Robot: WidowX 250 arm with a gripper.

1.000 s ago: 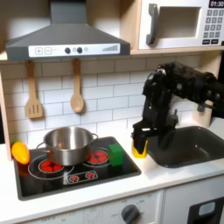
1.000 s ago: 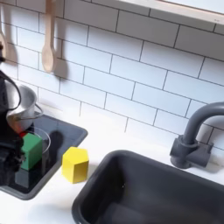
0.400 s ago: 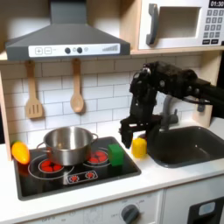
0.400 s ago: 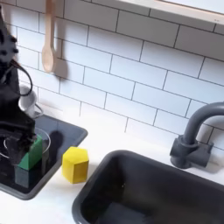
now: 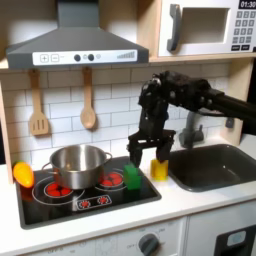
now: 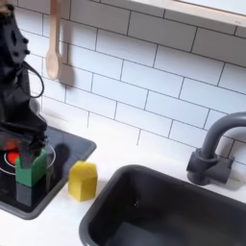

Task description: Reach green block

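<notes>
Steel pot (image 5: 77,163) on toy stovetop (image 5: 60,199), toward the first exterior view's left of the claw. Yellow-orange rounded toy (image 5: 22,174) further out past the pot, at stovetop edge. Yellow block (image 6: 83,180) on white table (image 6: 144,154), just beside the claw on the second exterior view's right. Dark sink (image 5: 215,166) with grey faucet (image 6: 213,146) beyond that block. Wooden spatula (image 5: 38,108) and wooden spoon (image 5: 88,102) hung on tiled wall above. Range hood (image 5: 76,40), microwave (image 5: 210,27) overhead.

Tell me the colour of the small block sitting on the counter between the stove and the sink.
Yellow; the yellow block shows best in the second exterior view.
</notes>
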